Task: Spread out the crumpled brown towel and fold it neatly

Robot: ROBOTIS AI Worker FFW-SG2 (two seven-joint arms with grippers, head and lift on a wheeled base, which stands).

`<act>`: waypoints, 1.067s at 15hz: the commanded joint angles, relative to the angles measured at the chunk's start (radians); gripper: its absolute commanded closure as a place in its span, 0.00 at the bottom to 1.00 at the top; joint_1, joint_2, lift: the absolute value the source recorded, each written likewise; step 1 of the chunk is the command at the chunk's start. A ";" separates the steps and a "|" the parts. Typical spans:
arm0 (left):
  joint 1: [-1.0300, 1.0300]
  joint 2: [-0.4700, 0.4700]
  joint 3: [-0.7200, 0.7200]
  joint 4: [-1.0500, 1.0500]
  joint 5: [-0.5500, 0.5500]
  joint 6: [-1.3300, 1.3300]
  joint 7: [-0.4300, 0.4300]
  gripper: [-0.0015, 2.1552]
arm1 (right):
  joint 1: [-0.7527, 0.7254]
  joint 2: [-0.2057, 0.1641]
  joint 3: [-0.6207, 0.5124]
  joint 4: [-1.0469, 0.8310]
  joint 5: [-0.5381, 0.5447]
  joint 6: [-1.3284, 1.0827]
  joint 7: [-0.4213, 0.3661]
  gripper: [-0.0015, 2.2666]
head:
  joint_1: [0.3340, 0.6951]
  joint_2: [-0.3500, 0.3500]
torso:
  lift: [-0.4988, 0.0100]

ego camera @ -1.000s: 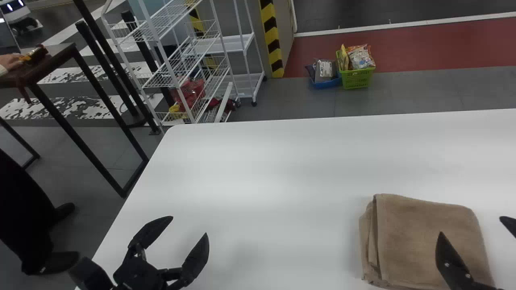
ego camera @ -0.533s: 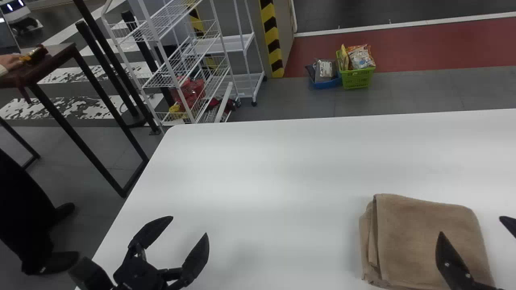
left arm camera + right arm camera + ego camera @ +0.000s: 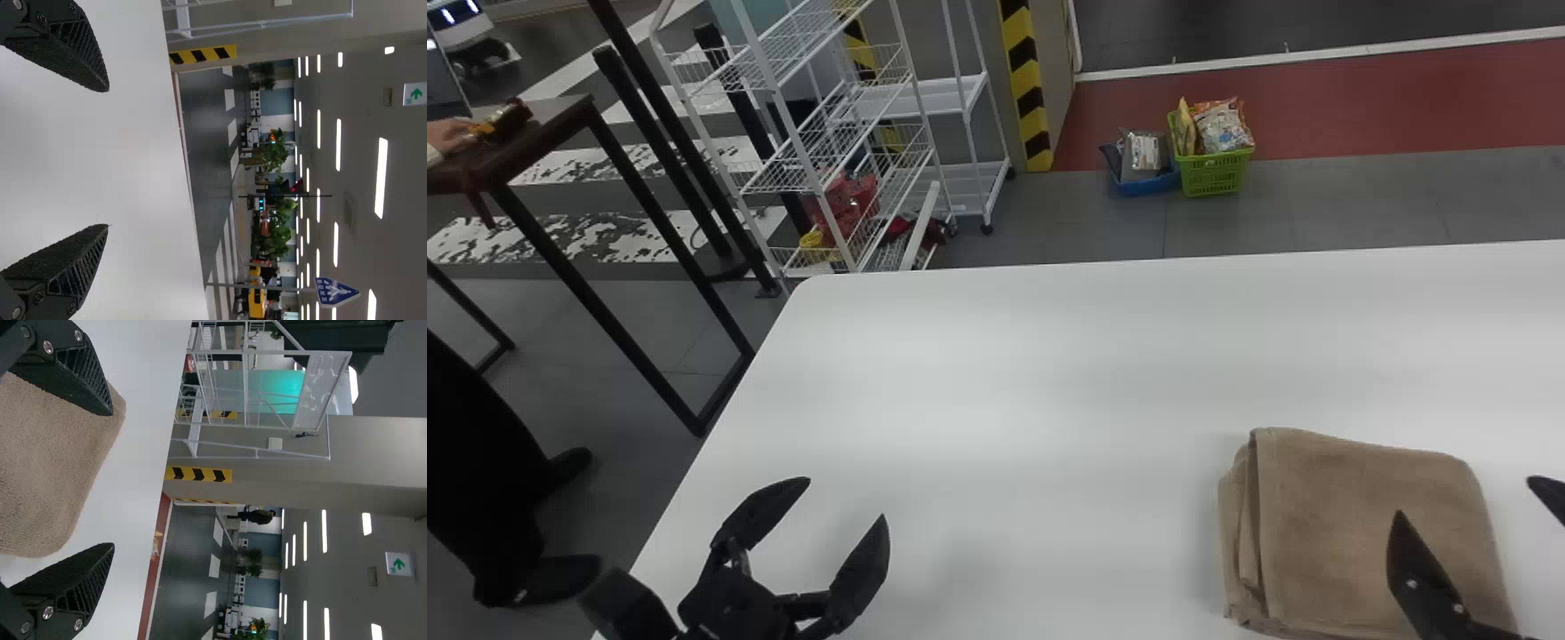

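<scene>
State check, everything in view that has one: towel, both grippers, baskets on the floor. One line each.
Brown towel: folded into a compact pad, lying on the white table, layers visible along its left side.
Left gripper: open, holding nothing.
Right gripper: open, above the towel's right part, not gripping it.
Green basket: upright, loaded with packets.
Blue basket: upright, holding packages.

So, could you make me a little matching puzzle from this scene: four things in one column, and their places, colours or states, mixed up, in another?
1. towel
2. left fingers
3. green basket
4. table

A. flat and white
B. on the floor, filled with packets
C. folded, towards the right of the head view
D. spread apart, towards the left of the head view

Pairs: 1-C, 2-D, 3-B, 4-A
</scene>
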 commanded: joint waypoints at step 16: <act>0.001 -0.003 -0.008 -0.006 -0.005 0.000 -0.002 0.04 | 0.000 0.001 0.002 0.001 0.002 -0.003 0.001 0.05 | 1.00 0.94 | 0.73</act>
